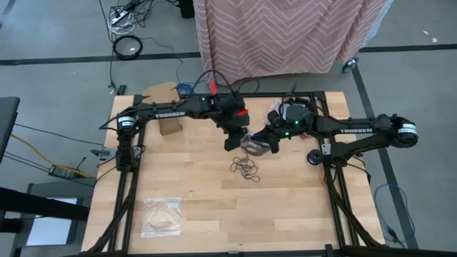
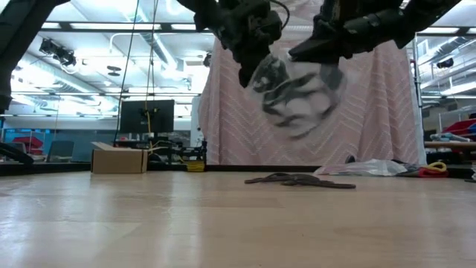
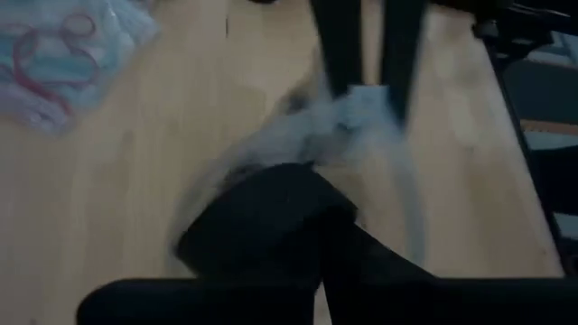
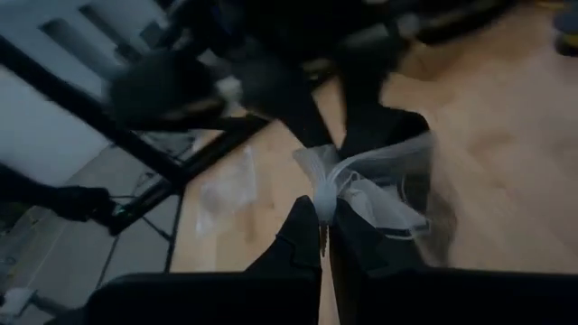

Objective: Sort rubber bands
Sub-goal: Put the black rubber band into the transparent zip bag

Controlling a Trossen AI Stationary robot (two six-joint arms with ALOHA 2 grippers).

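Note:
A clear plastic bag with black rubber bands inside hangs in the air between my two grippers; in the low view the bag is well above the table. My left gripper is shut on its left side and my right gripper is shut on its right side. Below it, a loose pile of black rubber bands lies flat on the wooden table, also seen as a low heap of rubber bands in the low view. My left gripper has the bag's bunched plastic at its shut fingertips, slanting down from the table's far-left side. The bag is lifted clear and stretches away toward the other gripper. Blur hides the exact place of contact. My right gripper pinches a gathered edge of the bag between its two fingers, slanting down from the table's right side. The plastic is bunched into several layers there. The bag is lifted clear and spreads out beyond the fingers.
A clear bag of tan bands lies near the table's near-left corner. A small cardboard box stands at the far left. A bag with red and blue bands lies on the table at the far side. A pink patterned curtain hangs behind the table.

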